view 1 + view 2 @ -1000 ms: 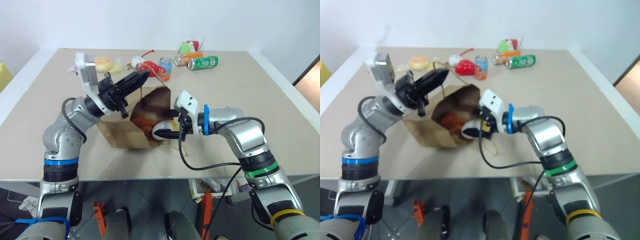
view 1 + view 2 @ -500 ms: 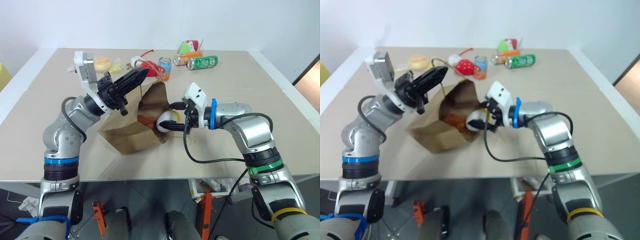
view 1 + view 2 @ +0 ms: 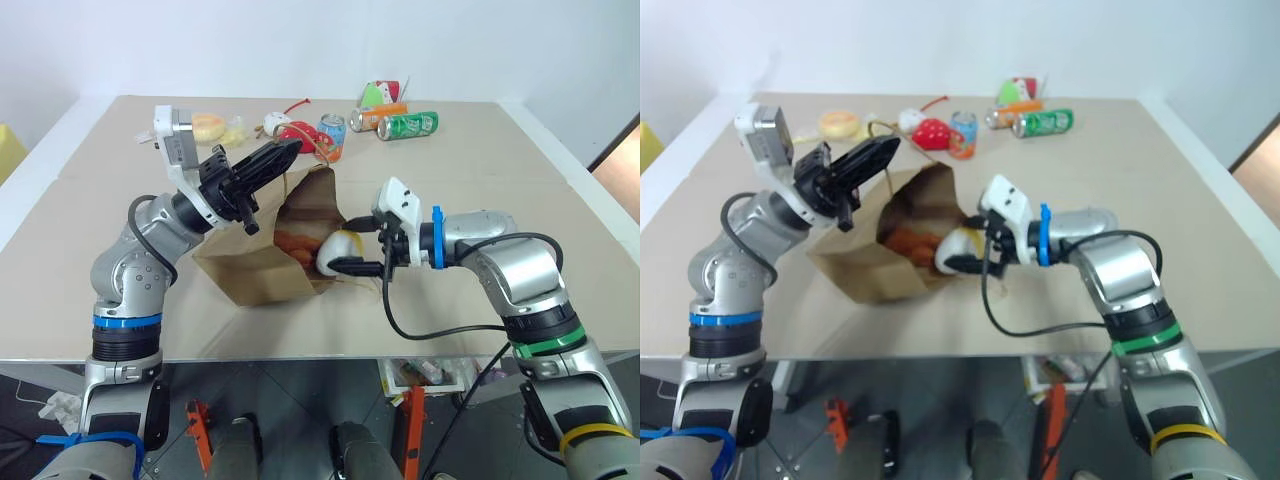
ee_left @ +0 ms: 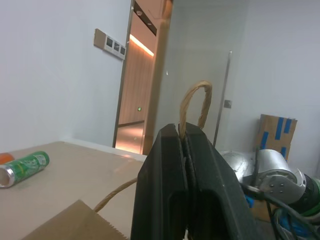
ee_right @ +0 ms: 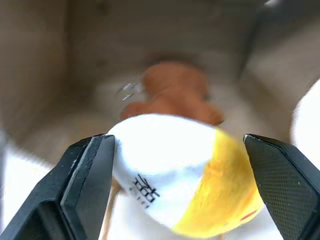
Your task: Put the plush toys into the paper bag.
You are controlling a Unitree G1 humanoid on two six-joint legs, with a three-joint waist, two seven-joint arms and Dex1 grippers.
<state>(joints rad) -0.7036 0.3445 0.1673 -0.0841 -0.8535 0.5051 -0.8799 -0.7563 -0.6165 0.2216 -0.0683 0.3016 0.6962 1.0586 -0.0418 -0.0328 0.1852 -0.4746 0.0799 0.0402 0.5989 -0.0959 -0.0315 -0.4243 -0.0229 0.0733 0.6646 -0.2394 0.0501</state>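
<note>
The brown paper bag (image 3: 250, 272) lies on its side on the table, mouth facing right. My left gripper (image 3: 287, 150) is shut on the bag's twisted cord handle (image 4: 196, 97) and holds the upper edge of the mouth up. The brown fuzzy plush toy (image 3: 293, 243) lies inside the bag, also seen deep in it as the brown plush (image 5: 175, 92). My right gripper (image 3: 345, 246) is at the bag's mouth, its fingers closed on either side of the white egg-shaped plush toy (image 5: 180, 165) with the yellow end, which sits at the mouth's rim.
At the far side of the table (image 3: 500, 180) stand a green can (image 3: 405, 125), an orange can (image 3: 375, 118), a blue can (image 3: 331, 132), a red strawberry plush (image 3: 298, 135) and a yellow round item (image 3: 208, 125). The table's front edge runs just below the bag.
My right gripper moved the egg-shaped plush slightly at the bag's mouth. The bag's mouth has stayed at about the same height. My left gripper kept its hold.
</note>
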